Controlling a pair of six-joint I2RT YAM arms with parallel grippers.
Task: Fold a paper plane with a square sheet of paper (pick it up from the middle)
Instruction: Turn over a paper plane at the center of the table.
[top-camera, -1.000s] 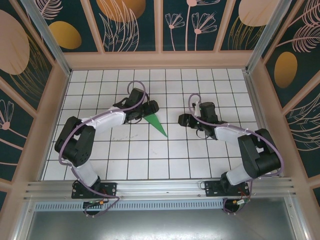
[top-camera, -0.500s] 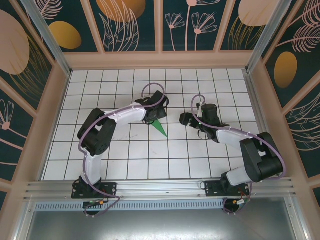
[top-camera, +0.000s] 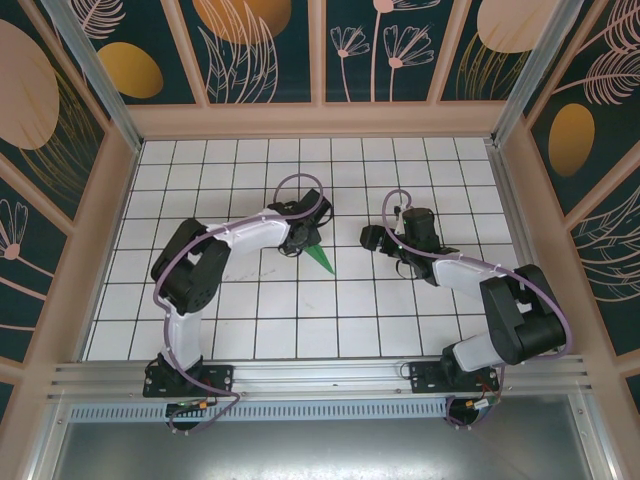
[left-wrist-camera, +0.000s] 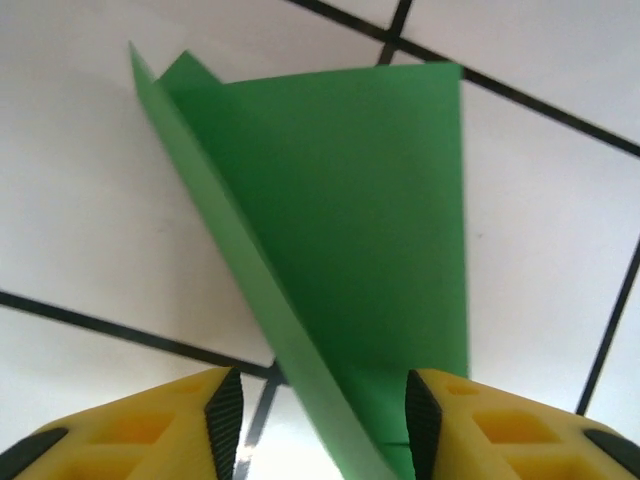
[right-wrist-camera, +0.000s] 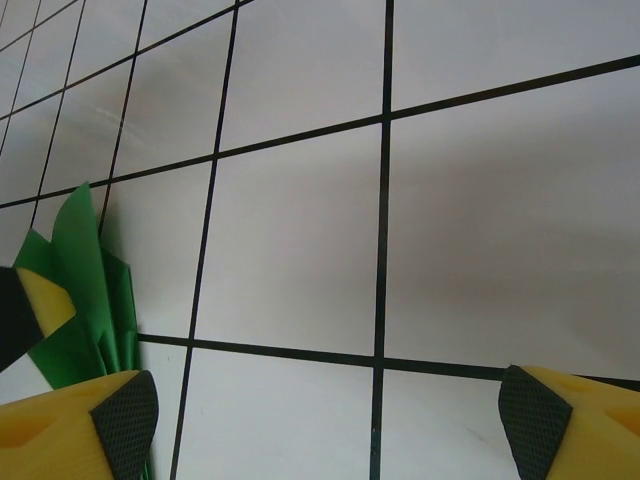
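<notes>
1. Top view: over the last second my left gripper (top-camera: 303, 236) has come down and now sits over the wide end of the plane (top-camera: 322, 260), near the middle of the table (top-camera: 200, 300). I take that as the start of the pick-up. The right gripper (top-camera: 370, 238) has barely moved and waits just beside it. Only the plane's pointed tip shows; the rest is under the wrist.
2. Left wrist: the left gripper (left-wrist-camera: 320, 410) has narrowed to about half-way. Its jaws straddle the plane (left-wrist-camera: 370, 220) and its raised fold. The left pad (left-wrist-camera: 224, 410) stands clear of the paper, so nothing is pinched yet. The near end is cut off and one edge is blurred.
3. Right wrist: the right gripper (right-wrist-camera: 325, 415) is spread wide over bare tiles and holds nothing. The plane (right-wrist-camera: 80, 270) is cut off at the left edge.
</notes>
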